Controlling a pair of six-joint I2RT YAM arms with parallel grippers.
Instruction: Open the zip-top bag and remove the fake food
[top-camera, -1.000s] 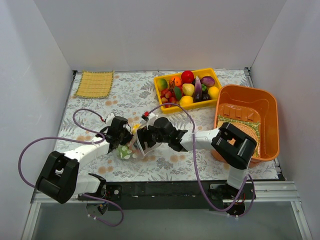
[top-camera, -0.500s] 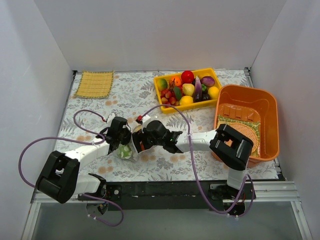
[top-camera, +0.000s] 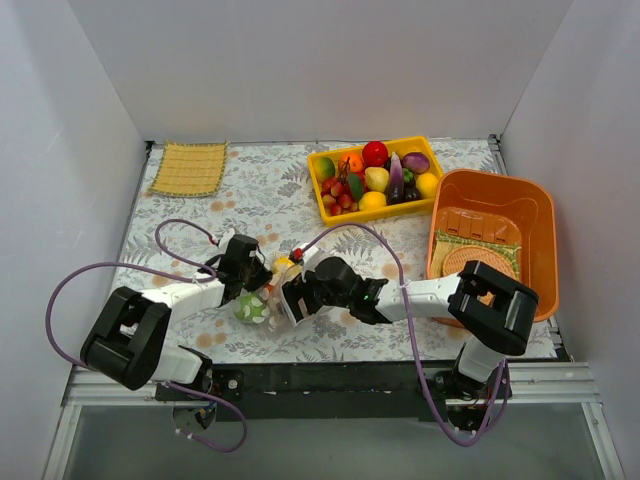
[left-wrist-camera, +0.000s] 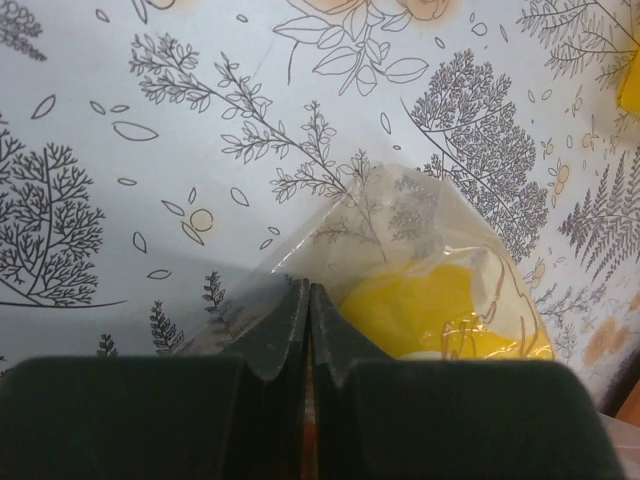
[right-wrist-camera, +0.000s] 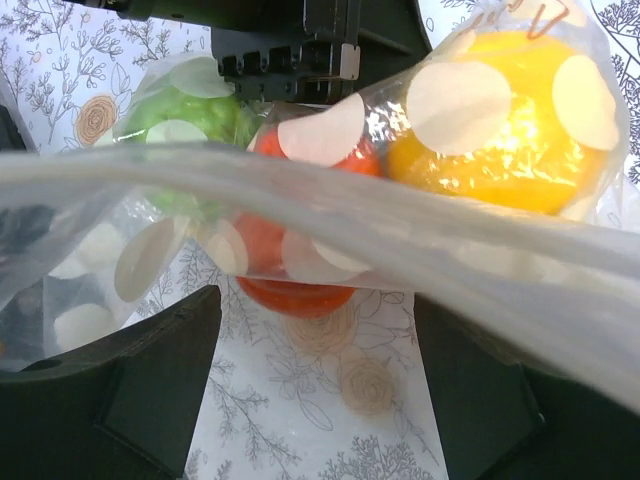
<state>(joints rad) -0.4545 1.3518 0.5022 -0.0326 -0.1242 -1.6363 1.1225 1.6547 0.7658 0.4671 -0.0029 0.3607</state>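
Observation:
The zip-top bag (top-camera: 268, 296) lies on the patterned table between my two grippers, clear with whitish round spots. It holds fake food: a green piece (top-camera: 251, 308), a red-orange piece (right-wrist-camera: 295, 290) and a yellow piece (right-wrist-camera: 500, 120). My left gripper (top-camera: 250, 277) is shut on the bag's edge (left-wrist-camera: 340, 215), with the yellow piece (left-wrist-camera: 420, 305) just right of its fingers. My right gripper (top-camera: 294, 298) is open. The bag's thick top strip (right-wrist-camera: 330, 200) lies across its view above the spread fingers (right-wrist-camera: 160, 370), and I cannot tell whether they touch.
A yellow tray (top-camera: 322, 210) of several plastic fruits and vegetables stands at the back centre. An orange tub (top-camera: 540, 215) stands at the right. A woven yellow mat (top-camera: 188, 167) lies at the back left. Purple cables loop near both arms.
My right gripper has moved toward the near edge and a little right. My left gripper has barely moved, and the yellow piece now shows between the two grippers.

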